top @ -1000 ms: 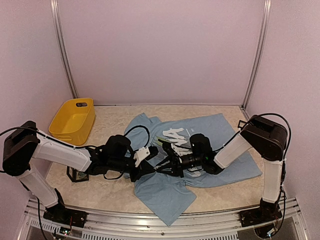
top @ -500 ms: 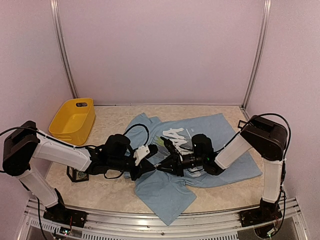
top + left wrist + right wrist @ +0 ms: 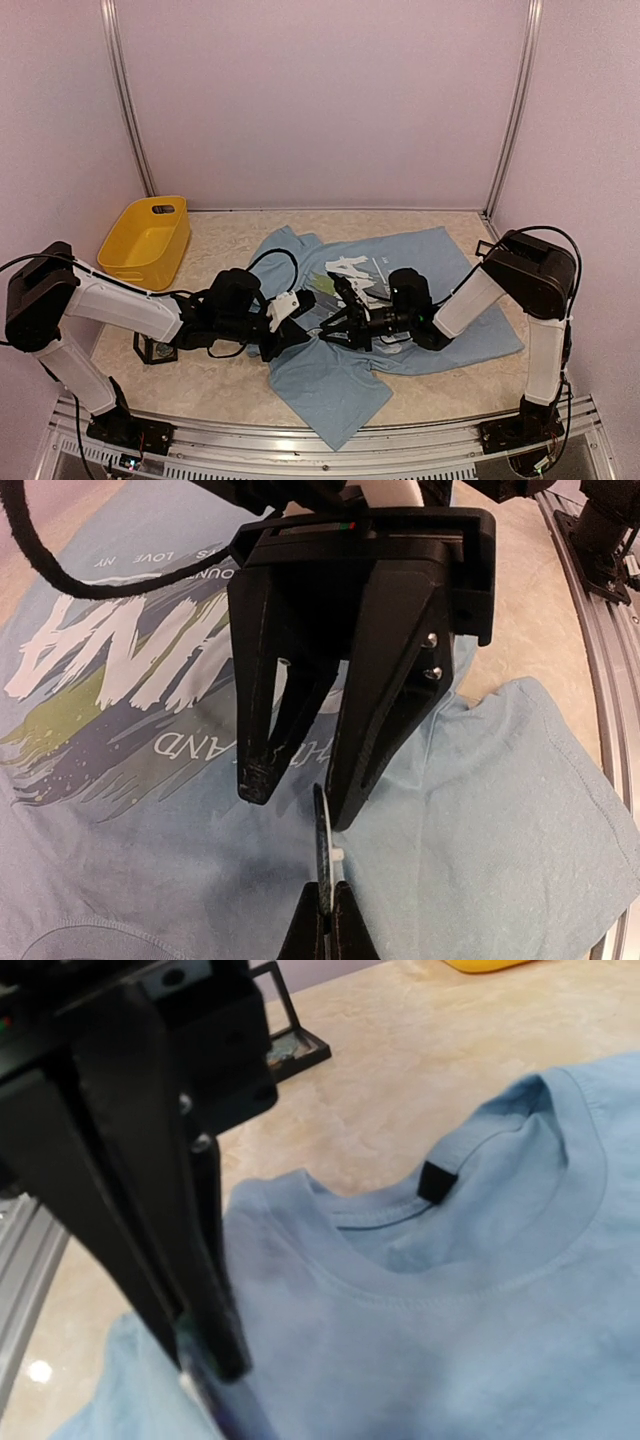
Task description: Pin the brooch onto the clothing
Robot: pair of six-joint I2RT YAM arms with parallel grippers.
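Left fingers (image 3: 346,936) tight on brooch (image 3: 322,855), right fingers (image 3: 385,700) spread, tip-to-tip over T-shirt (image 3: 520,810).

Tee (image 3: 520,800) print, upside down in left wrist view: big white "INA", small "AND", "LOVE"; rest illegible.

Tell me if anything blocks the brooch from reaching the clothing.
Nothing lies on the clothing there. Only the right end effector is close: its open fingers hang just ahead of the brooch pinched in the left end effector.
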